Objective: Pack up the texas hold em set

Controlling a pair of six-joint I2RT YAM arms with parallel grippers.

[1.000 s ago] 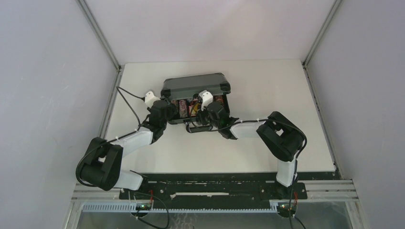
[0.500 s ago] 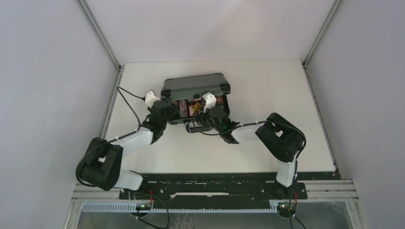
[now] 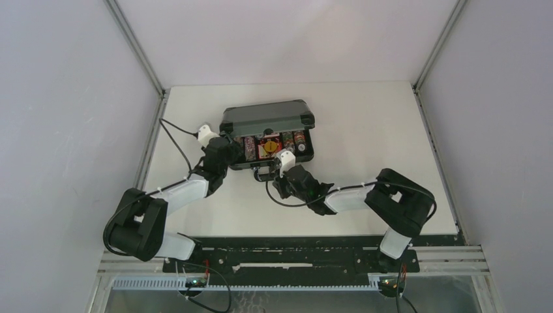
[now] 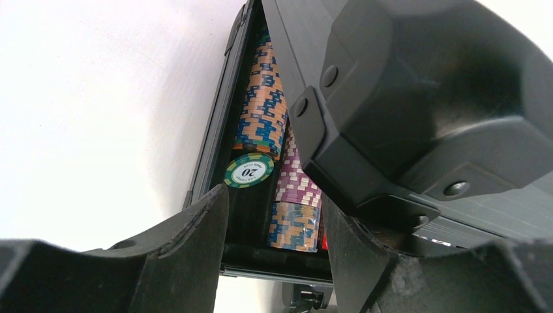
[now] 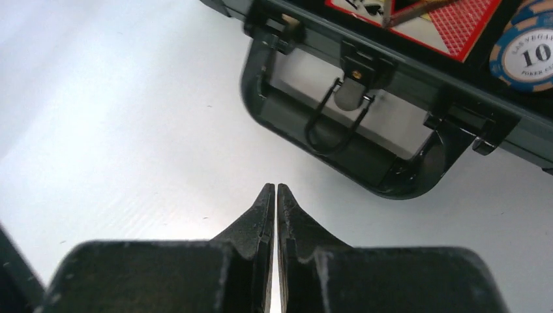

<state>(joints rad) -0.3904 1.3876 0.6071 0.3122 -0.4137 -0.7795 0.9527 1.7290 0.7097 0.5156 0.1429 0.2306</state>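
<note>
The dark briefcase (image 3: 306, 153) of the texas hold em set sits mid-table with its lid (image 3: 267, 119) half raised. Inside lie rows of orange-blue chips (image 4: 264, 98), purple chips (image 4: 297, 182), a green "20" chip (image 4: 249, 171), a blue "10" chip (image 5: 531, 55) and a red card box (image 5: 466, 23). My left gripper (image 4: 274, 208) is open at the case's left front corner. One of its fingers (image 4: 365, 261) is under the lid's corner (image 4: 391, 130). My right gripper (image 5: 274, 186) is shut on nothing, over the table just short of the handle (image 5: 339, 163).
A metal latch (image 5: 355, 72) hangs on the case's front wall above the handle. White tabletop (image 3: 365, 111) surrounds the case, bounded by grey walls on three sides. A black cable (image 3: 173, 140) trails from the left wrist along the table's left edge.
My right gripper has drawn back out of the case toward the near edge and closed its jaws, uncovering the chips and cards. The left arm and the lid stay put.
</note>
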